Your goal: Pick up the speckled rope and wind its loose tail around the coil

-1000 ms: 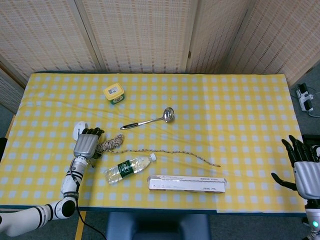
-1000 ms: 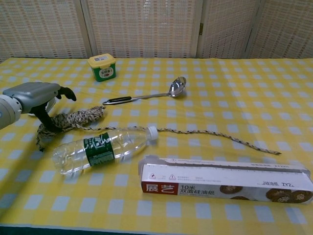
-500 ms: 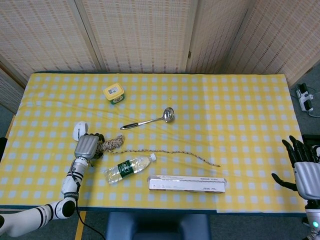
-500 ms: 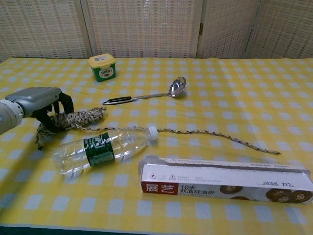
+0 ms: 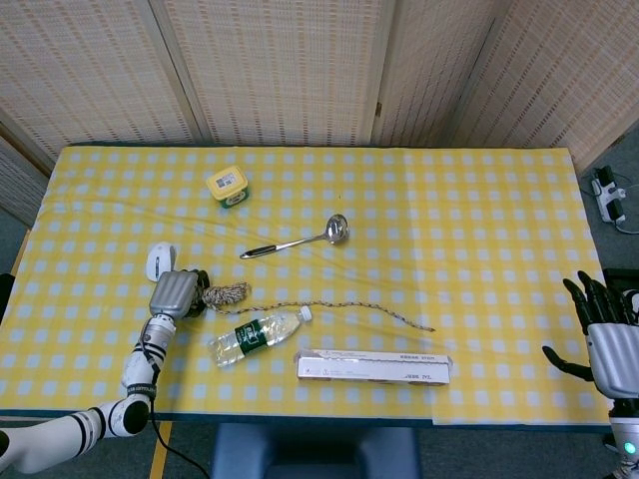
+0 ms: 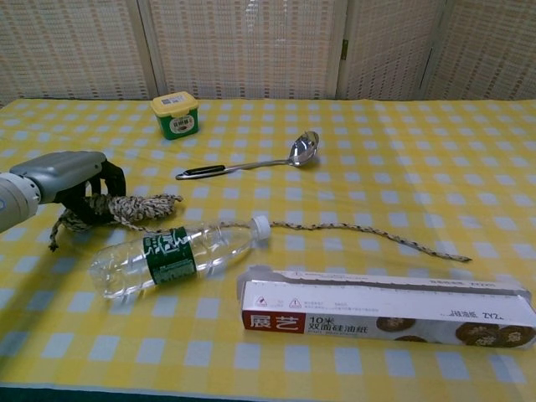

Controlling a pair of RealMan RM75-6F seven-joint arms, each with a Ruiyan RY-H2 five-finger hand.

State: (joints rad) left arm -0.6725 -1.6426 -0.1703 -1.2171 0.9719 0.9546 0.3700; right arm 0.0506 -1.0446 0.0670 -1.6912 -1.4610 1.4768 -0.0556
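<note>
The speckled rope's coil [image 6: 138,207] [image 5: 229,293] lies at the table's left, and my left hand [image 6: 71,178] [image 5: 176,293] grips its left end with fingers curled around it. The loose tail [image 6: 377,237] [image 5: 349,305] runs right from the coil, passes behind the bottle cap and ends right of the table's middle. A short frayed end [image 6: 57,233] hangs below the hand. My right hand [image 5: 609,339] hovers off the table's right edge with fingers spread and nothing in it; the chest view does not show it.
A clear water bottle [image 6: 172,255] lies just in front of the coil. A long foil box [image 6: 385,307] sits at the front edge. Behind the rope lie a metal ladle [image 6: 251,164], a yellow-lidded tub [image 6: 175,114] and a white mouse [image 5: 158,261].
My left hand closed on the coil and shifted it slightly; the tail's far end slid left along the cloth. The right hand stayed still.
</note>
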